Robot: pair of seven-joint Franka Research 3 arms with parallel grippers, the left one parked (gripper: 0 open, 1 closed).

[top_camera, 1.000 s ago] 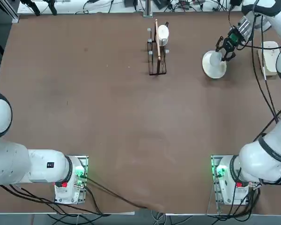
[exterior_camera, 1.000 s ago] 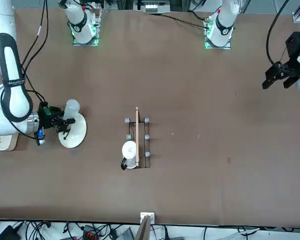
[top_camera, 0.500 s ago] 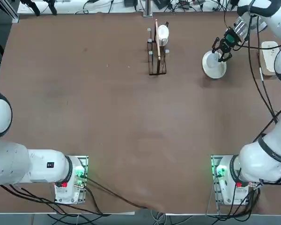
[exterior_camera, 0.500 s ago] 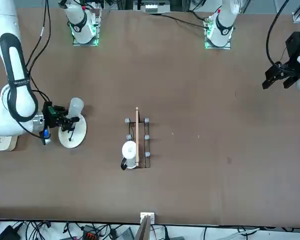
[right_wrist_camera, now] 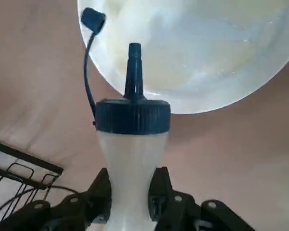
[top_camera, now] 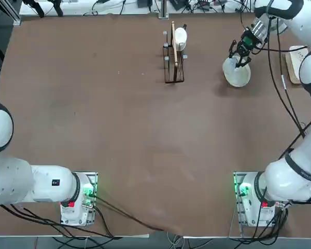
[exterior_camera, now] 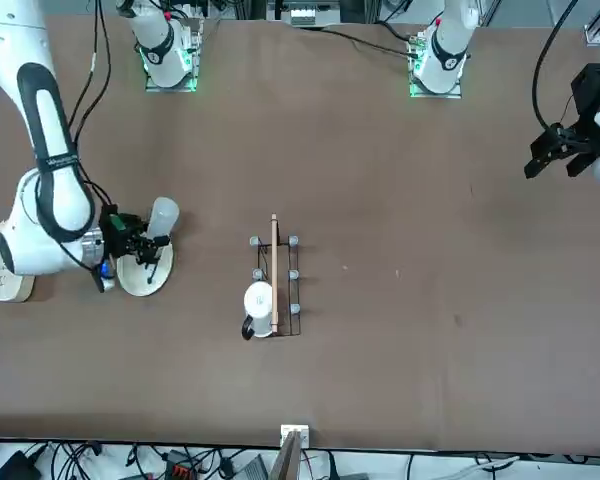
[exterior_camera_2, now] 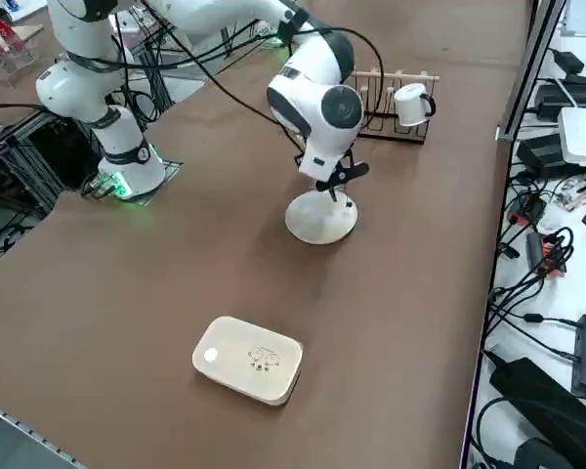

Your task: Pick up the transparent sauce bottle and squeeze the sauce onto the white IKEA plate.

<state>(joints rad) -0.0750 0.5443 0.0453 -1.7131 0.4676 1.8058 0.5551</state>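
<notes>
Wrist view: end effector [right_wrist_camera: 130, 192] pinches unlabelled transparent sauce bottle [right_wrist_camera: 131, 144].

A plain brown bench [top_camera: 119, 129] spreads wide around the tool [right_wrist_camera: 130, 192]. Past the bench's far edge beyond the tool, tangled black cables [exterior_camera_2: 537, 254] lie on a pale floor.

The right arm reaches across to the far right part of the table, elbow raised and wrist bent downward. Its hand [right_wrist_camera: 130, 192] points down, both fingers [right_wrist_camera: 102, 190] pressed against the waist of the transparent sauce bottle [right_wrist_camera: 131, 159], pinching it inward.
</notes>
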